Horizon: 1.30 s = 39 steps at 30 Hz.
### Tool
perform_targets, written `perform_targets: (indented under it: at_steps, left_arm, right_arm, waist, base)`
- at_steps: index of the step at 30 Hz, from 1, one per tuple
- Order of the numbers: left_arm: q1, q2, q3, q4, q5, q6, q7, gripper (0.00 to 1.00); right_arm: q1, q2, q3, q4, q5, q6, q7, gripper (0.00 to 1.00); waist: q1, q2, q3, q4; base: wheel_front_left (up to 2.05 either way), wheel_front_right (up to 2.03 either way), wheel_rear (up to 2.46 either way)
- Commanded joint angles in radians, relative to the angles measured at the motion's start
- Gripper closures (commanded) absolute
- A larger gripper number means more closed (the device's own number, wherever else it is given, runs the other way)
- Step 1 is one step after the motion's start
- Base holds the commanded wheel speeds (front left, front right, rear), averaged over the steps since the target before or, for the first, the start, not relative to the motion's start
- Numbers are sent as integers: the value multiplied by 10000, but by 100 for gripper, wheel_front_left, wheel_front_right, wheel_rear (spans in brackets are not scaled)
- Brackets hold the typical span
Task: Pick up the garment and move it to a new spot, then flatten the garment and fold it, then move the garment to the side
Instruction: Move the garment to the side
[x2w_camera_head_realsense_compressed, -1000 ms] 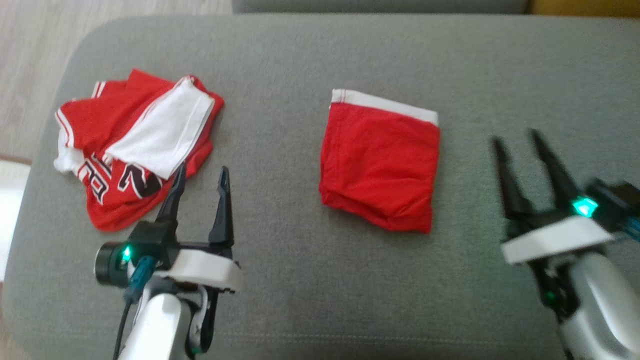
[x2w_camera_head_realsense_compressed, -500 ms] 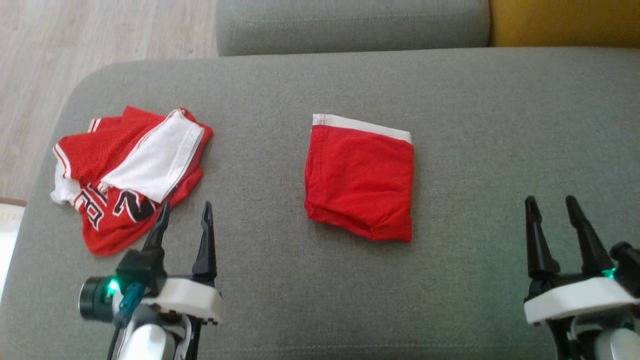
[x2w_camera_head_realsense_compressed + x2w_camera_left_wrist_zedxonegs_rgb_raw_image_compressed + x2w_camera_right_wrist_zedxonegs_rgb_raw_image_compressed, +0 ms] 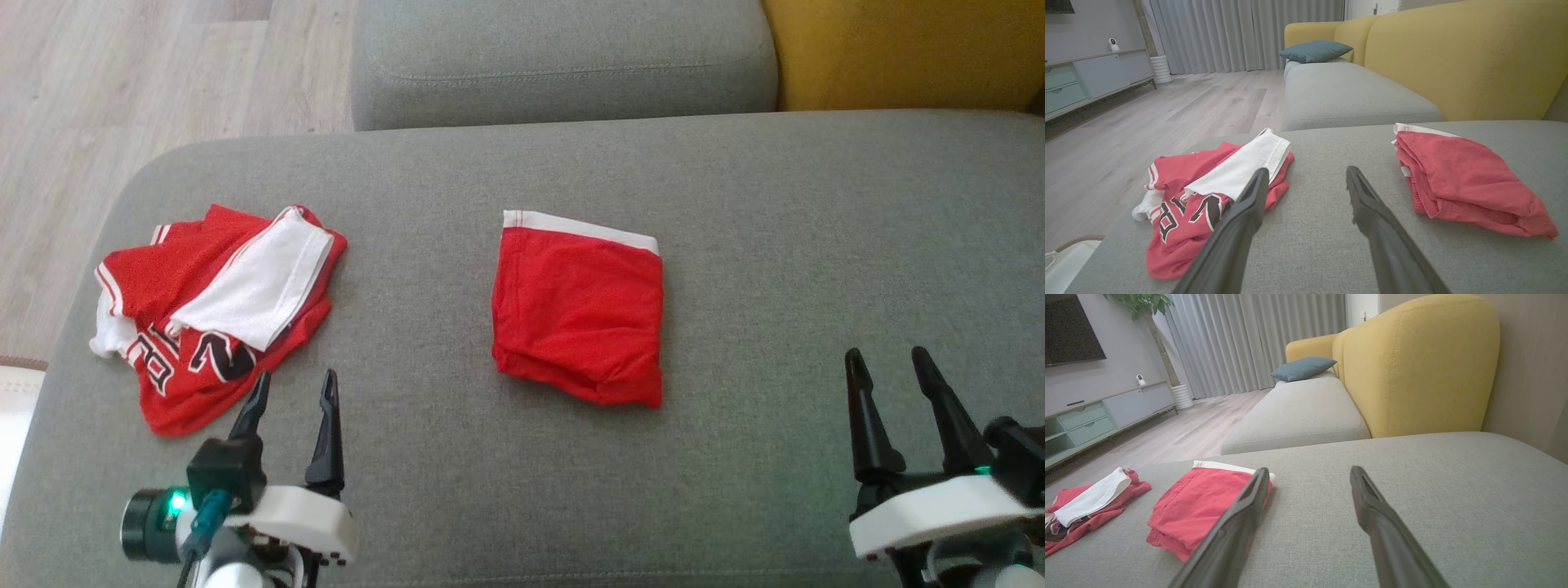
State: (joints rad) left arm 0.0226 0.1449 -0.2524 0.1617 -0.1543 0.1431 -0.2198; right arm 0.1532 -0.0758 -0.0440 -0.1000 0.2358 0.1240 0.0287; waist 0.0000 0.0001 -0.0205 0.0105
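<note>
A crumpled red and white jersey garment (image 3: pixel 212 318) (image 3: pixel 1208 192) (image 3: pixel 1090 502) with dark lettering lies at the left of the grey cushion (image 3: pixel 775 229). A neatly folded red garment (image 3: pixel 580 314) (image 3: pixel 1457 175) (image 3: pixel 1204 498) with a white waistband lies flat in the middle. My left gripper (image 3: pixel 295 377) (image 3: pixel 1306 171) is open and holds nothing, its tips just off the jersey's near right edge. Well to the right of the folded garment, my right gripper (image 3: pixel 887 354) (image 3: pixel 1309 469) also stands open above bare cushion.
The cushion's rounded left edge drops to a wooden floor (image 3: pixel 122 82). A second grey seat cushion (image 3: pixel 563 57) and a yellow backrest (image 3: pixel 898 49) lie beyond. A white object (image 3: pixel 12 408) sits off the lower left edge.
The head camera has tilted up, showing more of the sofa behind. Both grippers have drawn back toward the near edge, still open. The garments lie as before.
</note>
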Motion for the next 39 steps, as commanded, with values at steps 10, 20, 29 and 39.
perform_targets:
  at_steps: [10,20,29,39]
  left_arm:
    - [-247,220,286,-369,-191,150,48,0]
    - [-325,273,213,-386,-213,206,31,0]
    - [-700,254,32,-446,-135,193,-51,0]
    - [-2009,-185,-430,-480,143,66,-342,0]
  right_arm:
    - [-212,-59,289,-543,-79,67,179,0]
    - [-300,-39,283,-535,-91,67,204,0]
    - [-428,-124,148,-348,-87,67,337,0]
    - [-1627,-676,166,1131,139,67,399,0]
  waist:
    - [0,-1,-84,21]
    - [0,-1,-56,31]
    - [0,-1,181,321]
    - [0,-1,1538,1413]
  base:
    - [0,0,0]
    - [0,0,0]
    - [0,0,0]
    - [0,0,0]
